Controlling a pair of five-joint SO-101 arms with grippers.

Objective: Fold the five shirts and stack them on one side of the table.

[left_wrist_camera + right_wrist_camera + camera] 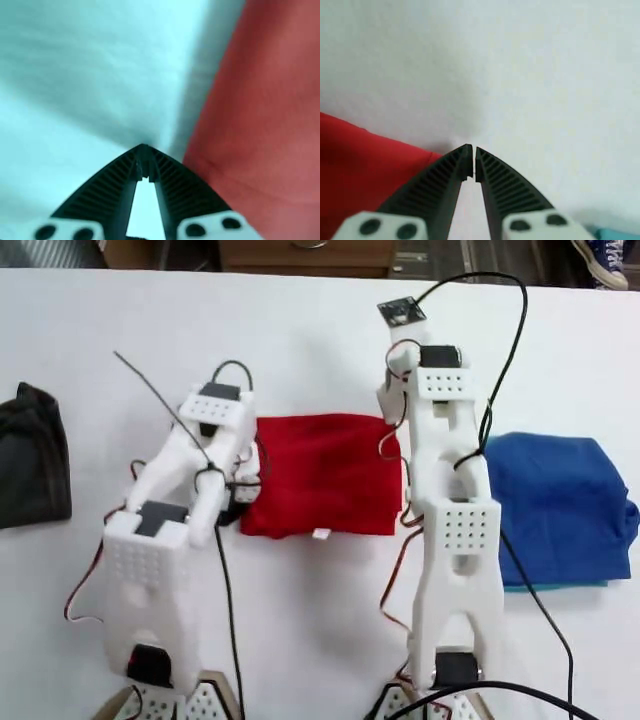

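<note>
The white surface [320, 330] is carrying the red shirt [325, 475], which is lying between both arms, its longer side running claw to claw. The left claw [145, 150] is resting pinched together, empty, just beside one edge. The right claw [472, 150], likewise closed on nothing, is sitting just off a corner.

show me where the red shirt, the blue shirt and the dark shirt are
red shirt [320, 475], high view, middle of the folded cloth
blue shirt [555, 505], high view, centre of its top layer
dark shirt [35, 460], high view, middle of the bundle
</note>
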